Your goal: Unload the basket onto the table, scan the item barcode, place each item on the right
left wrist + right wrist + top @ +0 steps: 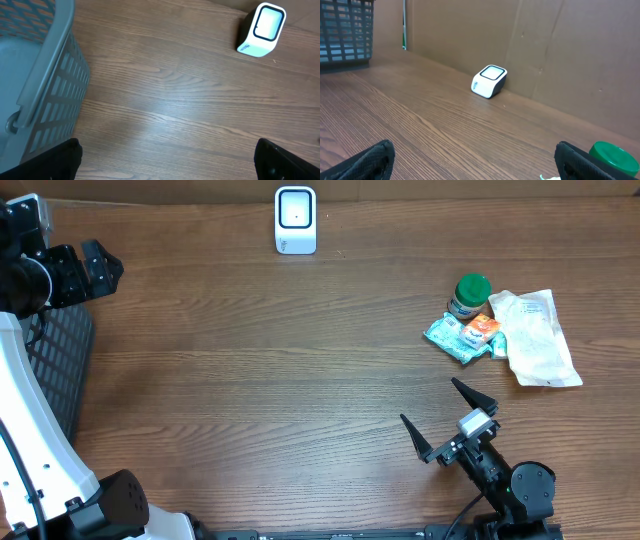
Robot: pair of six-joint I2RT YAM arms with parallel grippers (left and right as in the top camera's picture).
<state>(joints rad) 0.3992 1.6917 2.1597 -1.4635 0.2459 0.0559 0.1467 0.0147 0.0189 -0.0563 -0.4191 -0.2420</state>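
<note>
The white barcode scanner stands at the table's far edge, and also shows as the scanner in the left wrist view and as the scanner in the right wrist view. A cluster of items lies at the right: a green-lidded jar, a teal packet, an orange packet and a white pouch. My right gripper hovers open in front of the cluster, empty, with the jar's lid just past its right finger. My left gripper is open and empty at the far left.
A grey mesh basket stands at the left edge; its wall is close under the left gripper. A cardboard wall runs behind the scanner. Bare wood table lies between scanner and items.
</note>
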